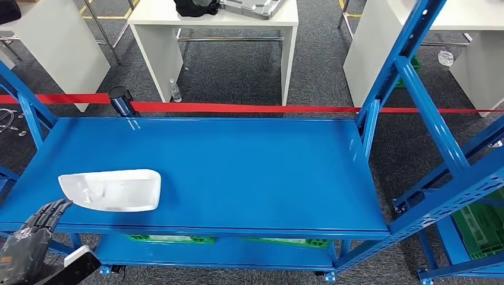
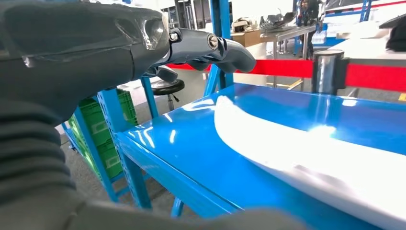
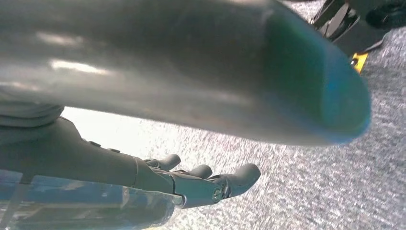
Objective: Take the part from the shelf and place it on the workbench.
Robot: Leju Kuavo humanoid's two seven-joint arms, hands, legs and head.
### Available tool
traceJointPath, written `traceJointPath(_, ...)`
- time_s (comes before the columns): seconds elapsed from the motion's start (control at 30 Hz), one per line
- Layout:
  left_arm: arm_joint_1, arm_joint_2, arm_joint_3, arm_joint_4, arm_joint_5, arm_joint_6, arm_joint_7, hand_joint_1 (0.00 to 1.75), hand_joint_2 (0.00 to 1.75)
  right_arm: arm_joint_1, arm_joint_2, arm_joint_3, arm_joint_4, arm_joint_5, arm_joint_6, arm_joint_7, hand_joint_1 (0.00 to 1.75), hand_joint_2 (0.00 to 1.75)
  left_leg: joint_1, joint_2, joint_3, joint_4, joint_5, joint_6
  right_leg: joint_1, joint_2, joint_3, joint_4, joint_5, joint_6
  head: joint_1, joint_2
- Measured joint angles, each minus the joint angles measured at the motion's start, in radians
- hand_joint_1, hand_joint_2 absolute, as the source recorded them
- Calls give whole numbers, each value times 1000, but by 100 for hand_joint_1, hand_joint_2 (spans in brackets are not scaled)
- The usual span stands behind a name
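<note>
While the white part (image 1: 112, 190) lies flat on the blue shelf (image 1: 249, 172) near its front-left edge, the left robot hand (image 1: 44, 218) sits just beside it, fingers apart, holding nothing. Risk: a shallow reach could nudge the part w/o lifting it, or catch the shelf lip. Open room to the right; uprights (image 1: 27, 116) close in at left. Right robot hand (image 3: 206, 184) hangs over carpet, released.

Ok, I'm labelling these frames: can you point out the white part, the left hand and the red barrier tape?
white part (image 1: 113, 190), head view, middle of its top face
left hand (image 1: 44, 218), head view, on the dark fingers
red barrier tape (image 1: 238, 108), head view, mid-span of the strip
</note>
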Motion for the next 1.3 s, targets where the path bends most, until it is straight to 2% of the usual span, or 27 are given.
traceJointPath(0.07,0,9,-8,4,-1,5,20,0,175,0,1,-1,0,0,6,-7,0,0,3,1,5,-14,10,13,0,0,-32,67,-37,-4,1,0)
traceJointPath(0.13,1,18,-15,12,-12,14,40,0,175,1,1,-1,0,0,13,-11,0,0,-1,1,3,-16,12,17,1,0,-92,197,-93,-11,2,0)
traceJointPath(0.17,1,23,-17,18,-21,20,48,0,175,2,1,-1,0,0,16,-12,0,0,-2,1,3,-15,12,17,1,0,-116,248,-110,-10,1,0)
traceJointPath(0.2,1,27,-19,24,-33,25,54,0,175,3,2,-1,0,0,19,-13,0,0,-2,1,3,-15,12,17,0,0,-124,267,-111,-5,1,0)
traceJointPath(0.23,1,31,-20,30,-46,31,57,0,175,4,3,-1,-1,1,22,-14,0,0,-2,0,3,-14,12,17,0,-1,-111,244,-97,3,1,0)
traceJointPath(0.3,-1,37,-23,42,-78,41,58,0,175,4,3,0,-5,1,26,-19,0,0,-2,-1,5,-9,9,12,-1,-1,-44,109,-44,17,2,0)
traceJointPath(0.37,-3,44,-24,52,-102,47,58,0,87,3,4,1,-11,1,29,-22,0,0,-6,-2,2,0,3,3,1,-1,4,5,-10,11,0,0)
traceJointPath(0.43,-6,54,-25,61,-117,53,58,0,87,2,6,1,-14,1,24,-23,0,0,-7,-2,-1,4,0,-5,6,0,10,-12,-3,-4,-2,0)
traceJointPath(0.5,-13,65,-29,71,-130,61,59,0,175,1,7,5,-15,1,13,-23,0,0,-3,-2,-5,10,-5,-13,3,-1,12,-13,0,-15,-2,0)
traceJointPath(0.57,-27,75,-32,81,-143,67,61,0,175,0,6,11,-14,1,2,-23,0,0,1,-2,-31,71,-44,-25,-3,-2,17,-15,3,-22,-7,0)
traceJointPath(0.63,-40,80,-36,94,-151,69,66,0,175,-1,3,17,-9,1,-7,-24,0,0,7,-1,-90,201,-107,-35,-2,-2,17,-15,3,-24,-11,0)
traceJointPath(0.67,-45,80,-39,101,-153,69,69,0,175,-2,1,19,-5,1,-10,-25,0,0,9,-1,-118,261,-127,-38,-1,-2,17,-15,3,-24,-11,0)
traceJointPath(0.7,-48,80,-42,107,-156,69,70,0,175,-3,0,21,-2,1,-12,-25,0,0,11,-1,-134,291,-129,-39,0,-2,18,-15,3,-23,-11,0)
traceJointPath(0.73,-51,81,-44,112,-158,69,71,0,175,-3,-2,22,2,1,-14,-26,0,0,11,0,-132,282,-113,-39,0,-2,19,-15,2,-23,-11,0)
traceJointPath(0.77,-56,81,-46,115,-160,69,73,0,175,-4,-5,23,6,1,-16,-27,0,0,11,0,-110,233,-80,-37,0,-1,21,-15,2,-23,-11,0)
traceJointPath(0.83,-69,84,-48,120,-165,69,75,0,175,-6,-9,26,16,1,-20,-29,0,0,9,0,-45,90,-16,-28,2,-1,22,-15,1,-22,-11,0)
traceJointPath(0.87,-77,85,-48,124,-167,68,77,0,175,-7,-12,27,22,1,-24,-29,0,0,6,0,-23,40,0,-24,4,-1,21,-15,2,-20,-10,0)
traceJointPath(0.9,-84,86,-47,128,-168,67,77,0,175,-8,-15,28,29,1,-28,-30,0,0,2,-1,-12,14,3,-20,5,-1,19,-15,2,-18,-10,0)
traceJointPath(0.97,-92,89,-45,138,-173,65,78,0,175,-10,-21,30,44,1,-37,-30,0,0,-3,-1,-13,6,2,-11,4,-1,17,-19,5,-8,-10,0)
traceJointPath(1.03,-98,92,-44,152,-178,63,77,0,175,-12,-28,32,58,1,-46,-30,0,0,-1,0,-4,-10,13,4,4,-2,10,-5,-5,-3,-9,0)
traceJointPath(1.07,-103,94,-43,161,-182,62,76,0,175,-14,-32,32,66,1,-50,-30,0,0,1,1,1,-19,20,11,5,-2,-5,27,-23,-4,-8,0)
traceJointPath(1.13,-110,95,-43,183,-186,61,72,0,175,-16,-41,33,83,1,-57,-30,0,0,0,2,3,-26,26,19,6,-2,-65,151,-77,-14,-6,0)
traceJointPath(1.17,-112,95,-44,194,-187,61,70,0,175,-17,-45,33,90,1,-59,-30,0,0,-2,2,1,-25,26,19,6,-2,-96,215,-99,-15,-6,0)
traceJointPath(1.2,-113,95,-44,203,-187,61,69,0,175,-17,-48,34,96,1,-60,-30,0,0,-3,2,0,-24,26,20,6,-2,-115,254,-108,-13,-6,0)
traceJointPath(1.23,-114,95,-44,210,-187,61,68,0,175,-17,-50,34,101,1,-61,-30,0,0,-4,1,0,-23,26,19,6,-2,-116,255,-102,-7,-6,0)
traceJointPath(1.27,-115,96,-45,216,-187,61,68,0,175,-17,-52,34,105,1,-61,-30,0,0,-4,1,0,-21,25,19,6,-2,-96,212,-80,1,-5,0)
traceJointPath(1.3,-116,96,-45,221,-187,61,68,0,175,-17,-54,35,108,1,-61,-30,0,0,-5,0,0,-18,24,17,6,-2,-61,140,-51,8,-5,0)
